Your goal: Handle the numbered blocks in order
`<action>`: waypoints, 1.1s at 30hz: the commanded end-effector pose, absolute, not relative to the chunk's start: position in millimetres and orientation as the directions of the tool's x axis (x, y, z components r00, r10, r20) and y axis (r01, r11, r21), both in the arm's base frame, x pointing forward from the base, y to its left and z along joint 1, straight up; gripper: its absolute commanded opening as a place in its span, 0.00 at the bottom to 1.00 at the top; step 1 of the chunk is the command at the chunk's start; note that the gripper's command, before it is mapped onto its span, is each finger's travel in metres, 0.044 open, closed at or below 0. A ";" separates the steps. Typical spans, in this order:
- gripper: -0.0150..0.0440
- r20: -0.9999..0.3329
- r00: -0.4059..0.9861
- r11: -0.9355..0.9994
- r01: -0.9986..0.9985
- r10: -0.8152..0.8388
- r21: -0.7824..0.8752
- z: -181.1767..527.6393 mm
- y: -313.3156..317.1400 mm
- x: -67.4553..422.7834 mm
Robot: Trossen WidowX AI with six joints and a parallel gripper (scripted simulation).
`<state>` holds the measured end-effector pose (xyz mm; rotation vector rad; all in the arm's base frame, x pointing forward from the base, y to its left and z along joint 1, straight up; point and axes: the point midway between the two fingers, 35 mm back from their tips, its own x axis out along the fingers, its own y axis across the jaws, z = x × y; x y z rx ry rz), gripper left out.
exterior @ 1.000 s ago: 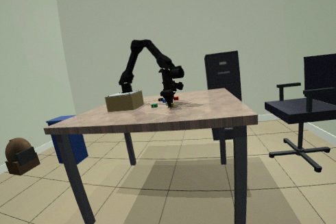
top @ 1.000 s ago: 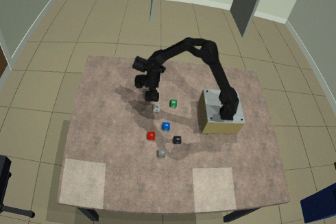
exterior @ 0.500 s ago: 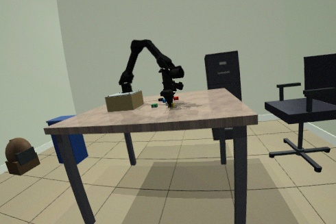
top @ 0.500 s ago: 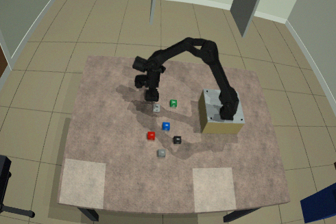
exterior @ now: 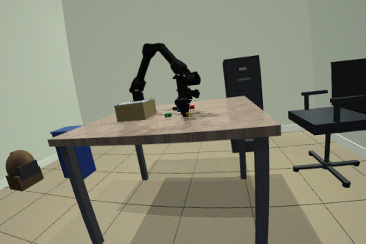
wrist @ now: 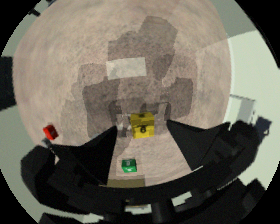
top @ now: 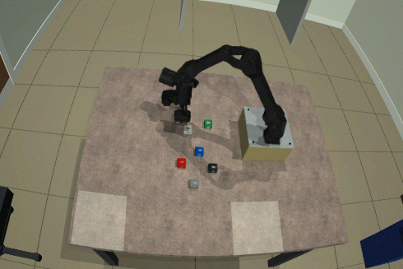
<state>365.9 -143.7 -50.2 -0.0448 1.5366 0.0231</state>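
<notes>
My gripper (top: 181, 118) (exterior: 183, 109) (wrist: 141, 125) is open, low over the table, with its fingers on either side of a yellow block (wrist: 141, 125). The block stands on the table between them; the fingers stand clear of its sides. In the top view the gripper hides this block. A white block (top: 187, 130) lies just in front of the gripper. A green block (top: 208, 123) (wrist: 128, 164), a blue block (top: 199, 151), a red block (top: 181, 163) (wrist: 51, 132), a black block (top: 212, 168) and a grey block (top: 193, 183) stand apart on the table (top: 123, 139). The digits are too small to read.
The arm's base sits on a tan box (top: 263, 153) at the table's right. Two lighter square patches (top: 100, 219) (top: 257, 227) mark the table's front edge. A desk, a cabinet, a chair and a blue bin stand around the table.
</notes>
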 end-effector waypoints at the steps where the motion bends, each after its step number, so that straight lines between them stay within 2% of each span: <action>1: 0.93 -0.999 0.035 0.999 -0.048 -0.012 -0.013 -39.2 -143.5 365.9; 3: 0.93 -0.999 0.035 0.999 -0.048 -0.012 -0.013 -17.4 -143.3 365.1; 9: 0.93 -0.999 0.035 0.999 -0.048 -0.011 -0.012 -11.8 -131.0 367.5; 17: 0.93 -0.999 0.036 0.999 -0.048 0.004 0.002 17.8 11.6 367.0; 27: 0.93 -0.999 0.028 0.999 -0.049 0.020 0.019 50.8 165.3 289.5; 33: 0.93 -0.999 0.022 0.999 -0.049 0.026 0.025 63.7 213.8 233.6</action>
